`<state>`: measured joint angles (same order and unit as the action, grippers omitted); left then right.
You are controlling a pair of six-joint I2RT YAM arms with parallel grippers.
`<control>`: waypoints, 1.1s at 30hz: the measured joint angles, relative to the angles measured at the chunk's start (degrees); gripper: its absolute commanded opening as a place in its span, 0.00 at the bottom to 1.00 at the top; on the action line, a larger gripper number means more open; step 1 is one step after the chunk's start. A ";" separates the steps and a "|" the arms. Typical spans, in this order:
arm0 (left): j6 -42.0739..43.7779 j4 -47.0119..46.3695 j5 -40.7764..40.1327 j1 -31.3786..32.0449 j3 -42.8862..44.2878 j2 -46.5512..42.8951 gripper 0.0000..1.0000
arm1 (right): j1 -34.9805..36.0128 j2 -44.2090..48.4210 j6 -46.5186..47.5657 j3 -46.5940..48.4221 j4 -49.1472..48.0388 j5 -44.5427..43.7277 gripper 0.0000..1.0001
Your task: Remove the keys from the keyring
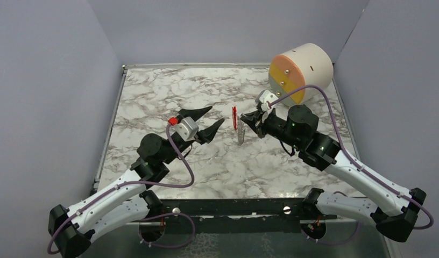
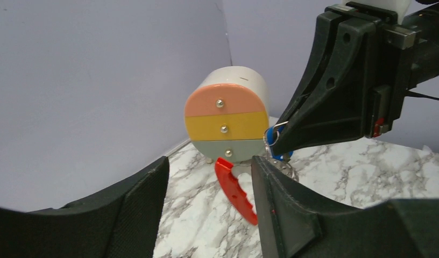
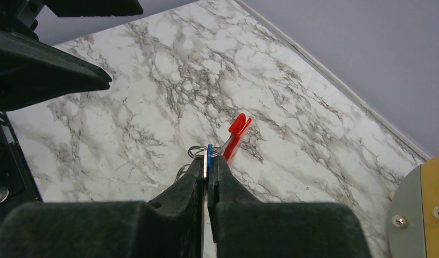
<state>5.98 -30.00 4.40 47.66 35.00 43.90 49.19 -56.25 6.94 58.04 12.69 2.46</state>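
Top view, counted
- Arms: two. Grippers: two
- Left gripper (image 1: 217, 115): jaws spread wide, nothing between them, pointing at 2 o'clock. It sits at 9 o'clock of the keyring (image 1: 234, 116), near it, not touching
- Right gripper (image 1: 246, 119): jaws pressed together, pinching the blue-headed key (image 3: 209, 154) edge-on; it sits at 3 o'clock of the keyring, just beside it
- Keyring: one red loop, hanging in the air above the middle of the marble table (image 1: 153, 91), carried through the pinched key
- Silvery coiled cord: one, hanging at 5 o'clock of the keyring. Its coils are too small to count, and whether the lowest touch the marble I cannot tell
- Small wire ring (image 3: 196, 151): one, at 9 o'clock of the blue head, seen from the right wrist
- Round drawer unit (image 1: 302, 72): one, at 1 o'clock on the table, well apart from the key. It has three drawer fronts (pink, yellow, grey-green), each with one knob
- Purple cables (image 1: 181, 161): two, one along each arm
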 measured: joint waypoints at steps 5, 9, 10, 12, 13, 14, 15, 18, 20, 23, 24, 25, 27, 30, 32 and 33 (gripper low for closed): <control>0.04 -0.28 3.39 0.00 0.57 4.85 0.48 | 0.07 0.00 0.00 0.00 0.02 0.13 0.01; 0.11 0.20 5.90 0.00 0.70 7.74 0.59 | 0.24 0.00 0.00 -0.02 0.09 0.17 0.01; 0.13 0.26 6.60 0.00 0.90 8.13 0.60 | 0.26 0.00 0.00 -0.02 0.11 0.17 0.01; 0.11 0.11 7.78 0.00 1.20 8.46 0.61 | 0.26 0.00 0.00 -0.04 0.13 0.17 0.01; 0.09 -0.09 8.35 0.00 1.27 8.50 0.61 | 0.26 0.00 0.00 -0.04 0.13 0.17 0.01; 0.09 -0.35 8.92 0.00 1.29 8.52 0.61 | 0.26 0.00 0.00 -0.07 0.11 0.17 0.01; 0.07 -0.52 9.49 0.00 1.29 8.52 0.61 | 0.26 0.02 0.00 -0.11 0.11 0.17 0.01; -0.04 -1.66 11.19 0.00 1.29 8.70 0.61 | 0.26 0.02 0.00 -0.48 0.11 0.17 0.01; -0.04 -2.23 11.93 0.00 1.29 8.83 0.61 | 0.26 0.02 0.00 -0.70 0.11 0.20 0.01; -0.07 -3.41 12.98 0.04 1.29 9.44 0.60 | 0.26 0.00 0.00 -0.85 0.13 0.20 0.01; -0.09 -3.74 13.20 0.04 1.29 9.79 0.59 | 0.26 0.00 0.00 -0.87 0.11 0.20 0.01; -0.09 -3.96 13.40 0.04 1.29 10.21 0.59 | 0.26 0.00 0.00 -0.90 0.11 0.22 0.01; -0.11 -4.22 13.73 0.07 1.29 11.08 0.58 | 0.26 0.00 0.00 -0.90 0.09 0.24 0.01; -0.09 -4.28 13.86 0.07 1.29 12.15 0.54 | 0.26 0.00 0.00 -0.90 0.09 0.39 0.01; -0.09 -4.31 13.86 0.07 1.29 12.55 0.49 | 0.26 0.00 0.00 -0.90 0.11 0.46 0.01; -0.11 -4.37 13.86 0.07 1.29 12.66 0.46 | 0.26 0.00 0.00 -0.90 0.11 0.48 0.01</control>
<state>5.87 -34.37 18.26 47.72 36.29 56.55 49.45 -56.25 6.94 57.14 12.80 2.94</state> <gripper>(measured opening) 0.531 0.028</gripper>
